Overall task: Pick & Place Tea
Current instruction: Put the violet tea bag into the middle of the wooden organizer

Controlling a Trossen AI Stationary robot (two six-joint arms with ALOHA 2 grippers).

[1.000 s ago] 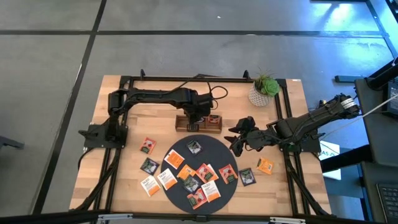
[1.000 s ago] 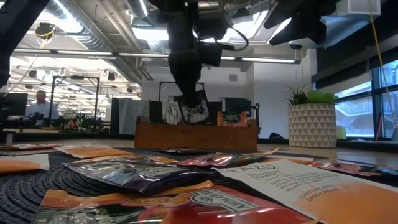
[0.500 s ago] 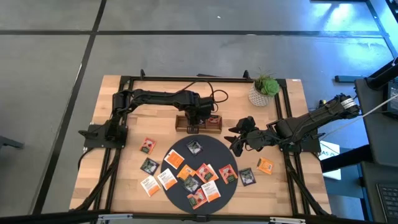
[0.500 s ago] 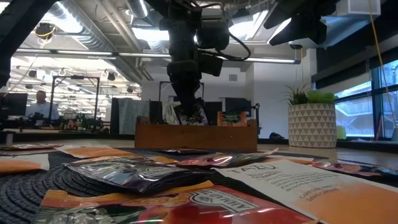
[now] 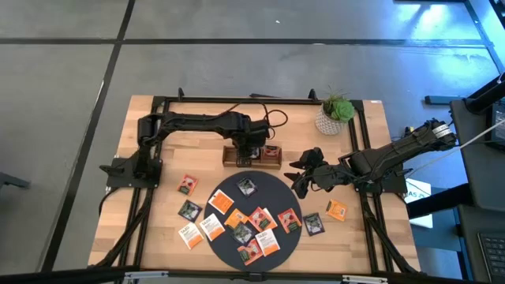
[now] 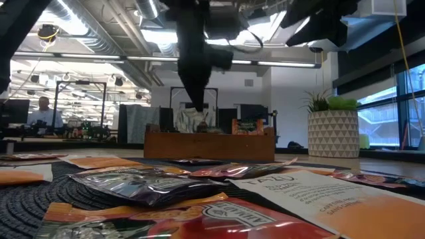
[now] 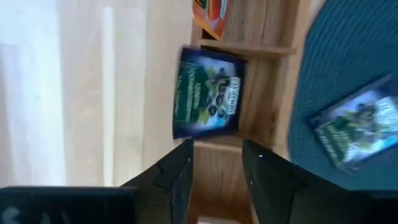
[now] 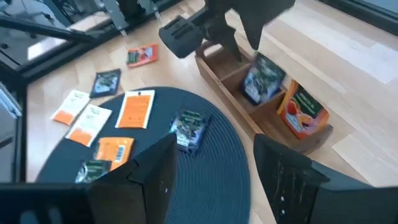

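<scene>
The brown wooden tray (image 5: 229,158) stands beyond the dark round mat (image 5: 270,189). A dark tea sachet (image 7: 208,99) stands tilted in the tray's middle compartment, and its top (image 6: 194,121) shows above the tray's wall. An orange sachet (image 8: 301,109) leans in the neighbouring compartment. My left gripper (image 7: 217,152) hovers open just above the dark sachet, pointing down and clear of it. My right gripper (image 5: 304,177) hangs open over the mat's right edge, with nothing between its fingers. Several sachets (image 5: 245,187) lie flat on the mat and around it.
A white pot with a green plant (image 5: 333,118) stands at the far right of the table. Loose sachets lie on the wood left of the mat (image 5: 188,184) and right of it (image 5: 337,210). Black frame rails run along the table's edges.
My left gripper has opened over the tray and let go of the dark sachet. It dipped toward the tray and then came up a little. The sachet has dropped from between the fingers and now sits lower in the middle compartment.
</scene>
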